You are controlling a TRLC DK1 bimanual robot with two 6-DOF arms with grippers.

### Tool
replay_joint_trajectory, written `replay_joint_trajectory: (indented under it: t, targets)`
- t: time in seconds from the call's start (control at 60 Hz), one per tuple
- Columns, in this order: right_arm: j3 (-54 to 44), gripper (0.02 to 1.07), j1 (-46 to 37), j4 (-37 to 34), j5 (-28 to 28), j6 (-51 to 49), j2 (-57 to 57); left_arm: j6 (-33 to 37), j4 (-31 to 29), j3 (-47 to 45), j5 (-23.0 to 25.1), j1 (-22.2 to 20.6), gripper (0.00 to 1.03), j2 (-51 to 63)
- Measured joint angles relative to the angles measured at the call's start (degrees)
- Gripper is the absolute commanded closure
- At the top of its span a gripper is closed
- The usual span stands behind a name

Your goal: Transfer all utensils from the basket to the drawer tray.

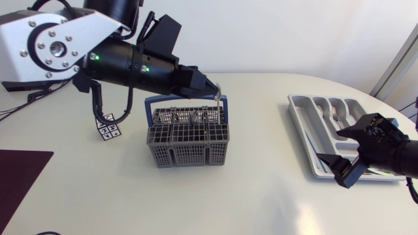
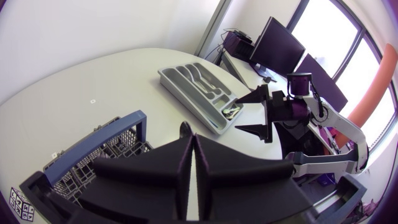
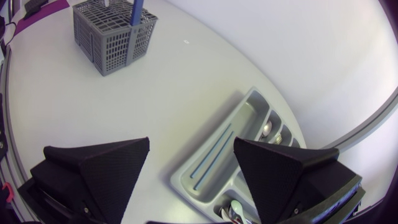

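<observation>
We have one grey basket with a blue handle mid-table, and one drawer tray well to its right. Our left gripper hangs over the basket's back edge, its fingers pressed together on one silver utensil. More utensils stand in the basket, but we cannot tell how many. Our right gripper hovers over the tray's near end with its jaws wide apart.

White table: pale, glossy top with a rounded edge, filling most of the frame.
Marker cube: small, black-and-white patterned faces, standing on the table left of centre.
Dark maroon mat: flat, in the lower left corner, cut off by the frame edge.
</observation>
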Motion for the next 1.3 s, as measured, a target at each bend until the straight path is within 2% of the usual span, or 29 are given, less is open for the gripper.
replay_joint_trajectory:
  t: [0.267, 0.433, 0.533, 0.8, 1.017, 1.1, 1.217, 1.3]
  targets:
    - [3.5, 0.13, 16.9, -1.9, -0.9, 8.3, -0.2, 4.3, -7.5, 0.2, 2.5, -3.7, 1.00, -1.0]
    - [5.5, 0.21, 25.4, -1.8, -5.5, 12.5, 2.0, 8.5, -10.5, 0.2, 5.3, -5.2, 1.00, -1.0]
    - [6.1, 0.21, 28.9, -1.8, -8.3, 14.4, 3.2, 10.9, -12.6, 0.2, 7.6, -5.5, 1.00, -1.0]
    - [6.7, 0.48, 37.5, 0.4, -14.3, 18.8, 5.5, 14.9, -14.8, -1.2, 13.5, -6.4, 1.00, -1.0]
    - [6.8, 0.48, 41.3, 2.1, -16.8, 20.3, 5.9, 17.7, -17.2, -2.1, 16.1, -6.8, 1.00, -0.9]
    - [6.8, 0.61, 41.9, 2.2, -17.0, 20.4, 6.5, 17.9, -17.5, -2.2, 16.9, -6.8, 1.00, -0.9]
    - [6.8, 0.66, 42.4, 2.3, -17.2, 20.4, 6.9, 18.2, -17.6, -2.4, 17.3, -6.8, 1.00, -0.9]
    - [6.8, 0.77, 42.4, 2.8, -17.2, 20.4, 6.9, 18.3, -17.6, -2.5, 17.4, -6.8, 1.00, -0.9]
